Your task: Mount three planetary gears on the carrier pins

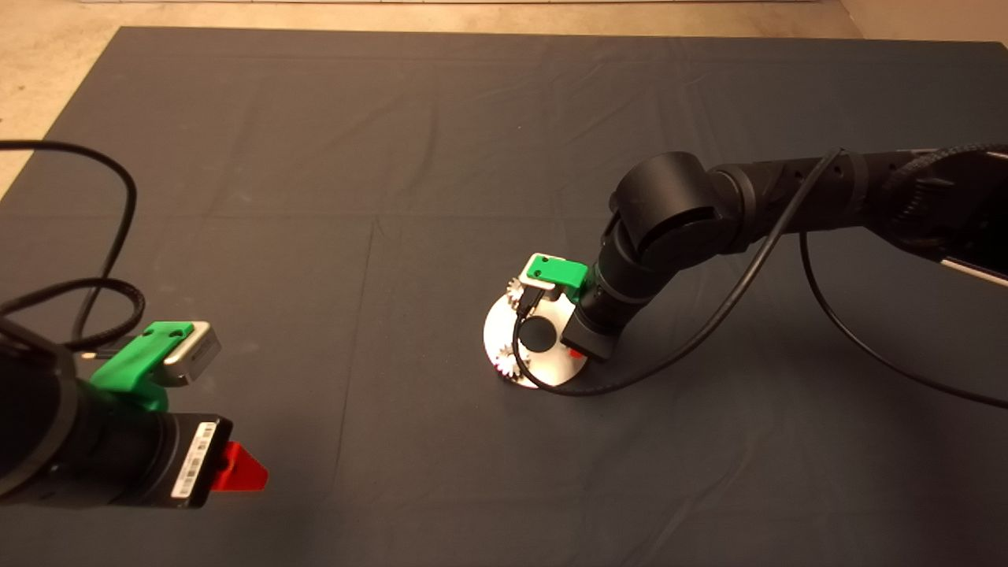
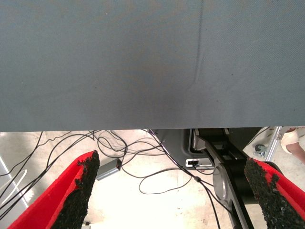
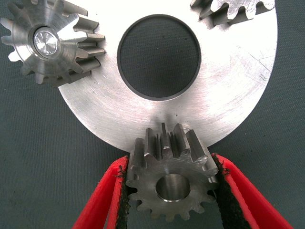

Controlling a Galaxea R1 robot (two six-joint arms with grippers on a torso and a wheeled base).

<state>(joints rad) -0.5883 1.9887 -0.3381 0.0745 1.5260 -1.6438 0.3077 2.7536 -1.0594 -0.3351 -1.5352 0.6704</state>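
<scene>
A flat, round, shiny metal disc (image 3: 228,90) with a dark centre hole lies on the dark grey mat (image 1: 394,157), right of the mat's middle. Two small silvery-grey spur gears already sit on it: one gear (image 3: 50,43) is threaded over a short silver pin (image 3: 46,42) whose bright tip shows through its bore, and a second gear (image 3: 233,9) is only partly in view at the disc's far rim.

The third small silvery-grey gear (image 3: 169,183) is the one in hand. The right gripper (image 3: 169,191) has its two red fingers with black pads (image 3: 123,200) closed against opposite sides of this gear's teeth, holding it at the disc's near rim. The third pin cannot be seen; it seems to be under the gear, whose bore looks dull grey, so whether it is seated is unclear.

This looks like the last of three installs. The next move likely calls for lining the bore up with the pin, lowering the gear straight down, then letting go.

The black right arm (image 1: 709,205) reaches in from the right, elbow bent, wrist pointing down over the disc. The left gripper (image 2: 174,191) waits at the mat's lower left edge, fingers spread apart and holding nothing.
</scene>
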